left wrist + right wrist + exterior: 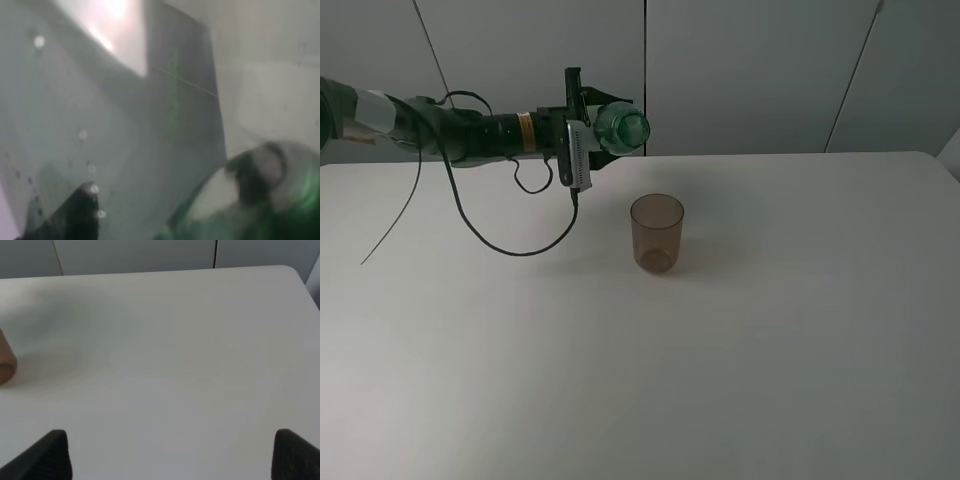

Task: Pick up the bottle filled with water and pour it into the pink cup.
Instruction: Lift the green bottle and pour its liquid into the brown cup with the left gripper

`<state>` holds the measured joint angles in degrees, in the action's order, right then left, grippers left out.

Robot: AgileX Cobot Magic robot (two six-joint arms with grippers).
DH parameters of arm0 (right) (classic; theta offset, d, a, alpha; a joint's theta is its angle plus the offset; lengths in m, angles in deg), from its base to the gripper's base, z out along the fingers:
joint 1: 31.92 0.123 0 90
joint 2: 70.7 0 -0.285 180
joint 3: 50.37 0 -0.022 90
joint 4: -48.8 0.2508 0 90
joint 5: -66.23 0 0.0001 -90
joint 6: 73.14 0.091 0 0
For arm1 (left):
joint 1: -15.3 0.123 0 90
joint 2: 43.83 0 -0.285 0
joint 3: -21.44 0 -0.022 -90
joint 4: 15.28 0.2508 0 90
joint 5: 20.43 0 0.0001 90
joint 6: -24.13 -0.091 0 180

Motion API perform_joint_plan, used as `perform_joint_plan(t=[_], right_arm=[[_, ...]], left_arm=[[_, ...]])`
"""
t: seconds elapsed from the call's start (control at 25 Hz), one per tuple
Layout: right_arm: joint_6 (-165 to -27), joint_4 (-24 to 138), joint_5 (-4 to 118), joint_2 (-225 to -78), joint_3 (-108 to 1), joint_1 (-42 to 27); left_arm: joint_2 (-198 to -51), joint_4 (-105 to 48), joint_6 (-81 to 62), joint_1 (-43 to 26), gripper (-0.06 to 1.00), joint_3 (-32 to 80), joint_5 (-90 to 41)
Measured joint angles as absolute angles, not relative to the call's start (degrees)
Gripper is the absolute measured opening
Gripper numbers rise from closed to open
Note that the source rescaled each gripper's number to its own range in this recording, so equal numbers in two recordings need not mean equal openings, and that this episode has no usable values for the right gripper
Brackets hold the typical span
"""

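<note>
- The right gripper [172, 460] hangs spread wide and empty over the right side of the white desk [800, 350], well apart from the cup.
- The small translucent brownish-pink plastic cup [657, 232] stands mid-desk, light and unheld. A knock or a hard stream could topple it.
- Toward the far edge, the left gripper [588, 140] is clamped on the tall transparent green plastic bottle [623, 128]. It is tipped in the air beside the cup, so water may hit the desk.
- I can read no label or writing.
</note>
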<state>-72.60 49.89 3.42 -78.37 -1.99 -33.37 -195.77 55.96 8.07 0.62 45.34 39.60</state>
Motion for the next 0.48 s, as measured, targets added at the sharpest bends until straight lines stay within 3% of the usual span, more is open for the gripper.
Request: perform_joint_plan(t=[0.48], right_arm=[[-72.6,49.9,3.4,-78.4,-2.0,-33.4]], left_arm=[[-195.8,57.1,-1.1,-0.4,0.00,45.4,37.8]])
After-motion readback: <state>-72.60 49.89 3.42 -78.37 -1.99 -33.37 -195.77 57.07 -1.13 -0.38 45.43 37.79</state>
